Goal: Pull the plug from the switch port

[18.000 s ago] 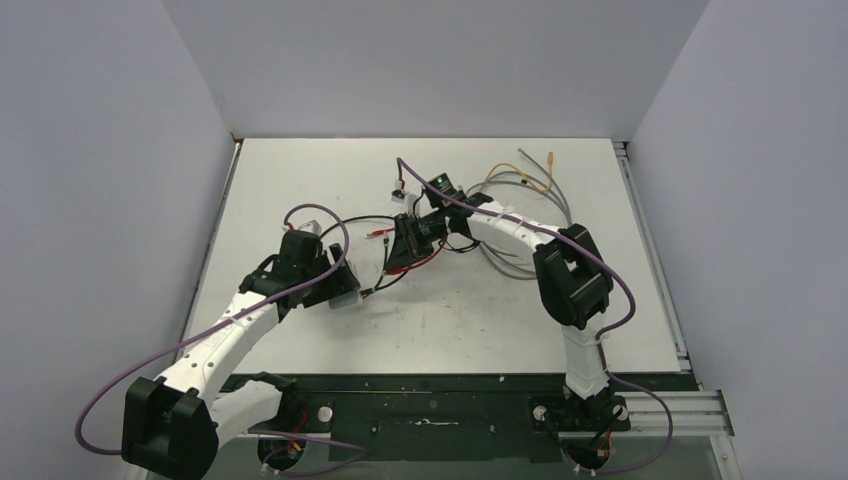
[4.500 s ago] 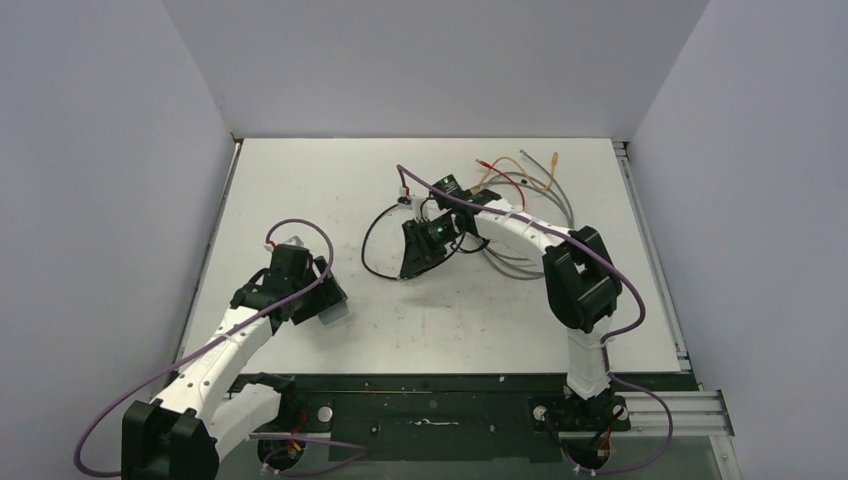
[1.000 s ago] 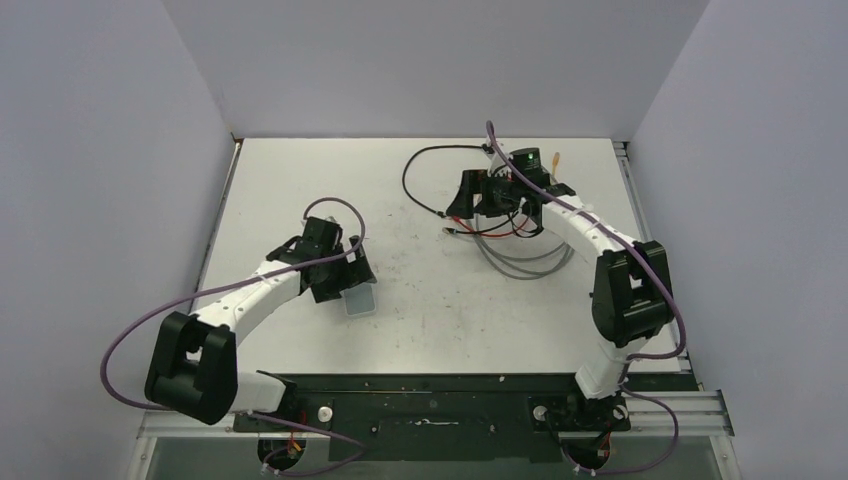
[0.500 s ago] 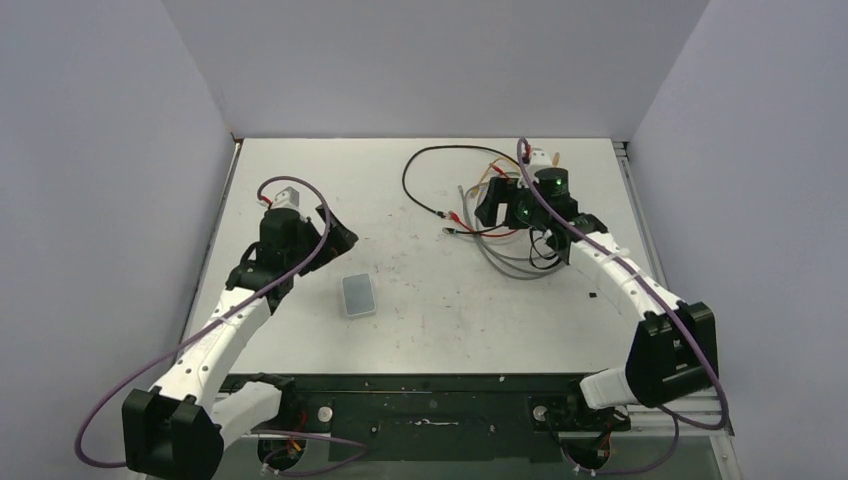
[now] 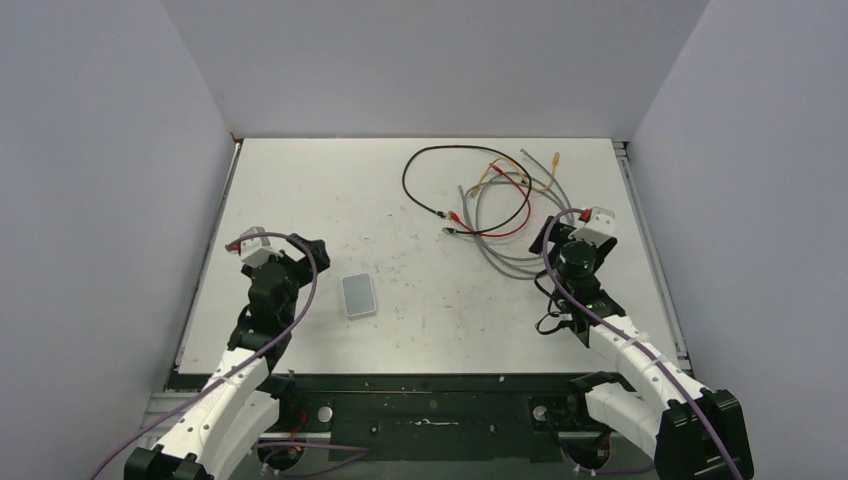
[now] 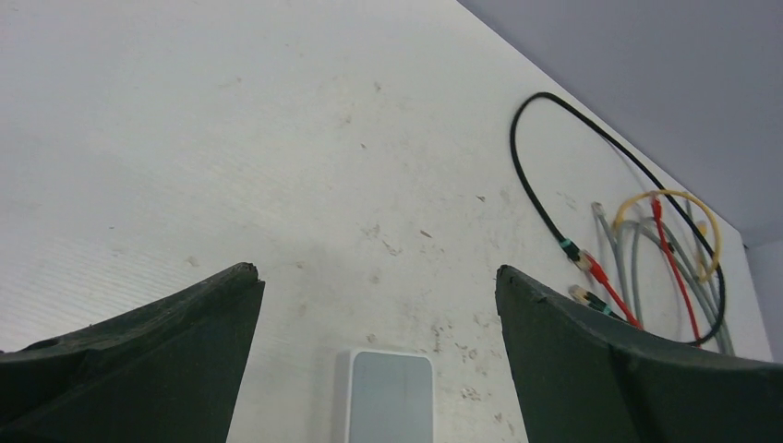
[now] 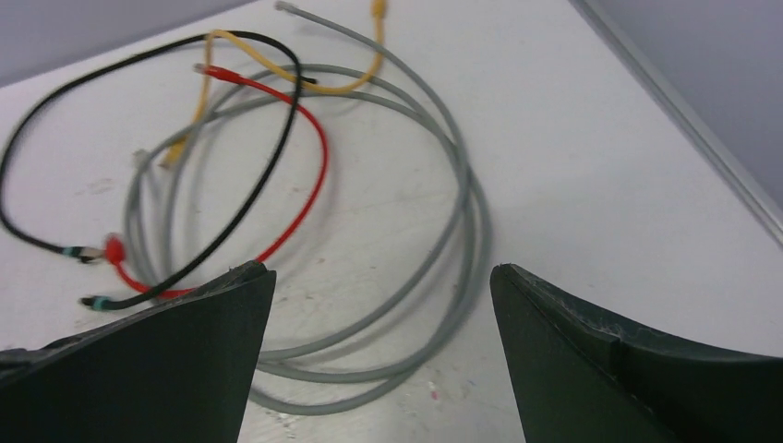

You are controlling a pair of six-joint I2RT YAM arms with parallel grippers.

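The switch (image 5: 359,296), a small pale grey-blue box, lies flat on the white table with no cable in it. It also shows at the bottom of the left wrist view as the switch (image 6: 387,399), just ahead of my open left gripper (image 6: 374,269). The black cable (image 5: 405,180) loops at the back. Its plug (image 5: 447,213) lies loose by the red cable (image 5: 520,214), well apart from the switch. My left gripper (image 5: 308,252) hangs left of the switch. My right gripper (image 5: 548,238) is open and empty over the grey cables (image 7: 462,231).
A tangle of grey cables (image 5: 510,262), a yellow cable (image 5: 492,178) and the red one covers the back right of the table. A metal rail (image 5: 650,250) runs along the right edge. Grey walls close in the left, back and right.
Both arms have risen a little higher above the table. The left gripper has come off the switch, which stays put. The right gripper has left the cable pile, and the cables lie still.
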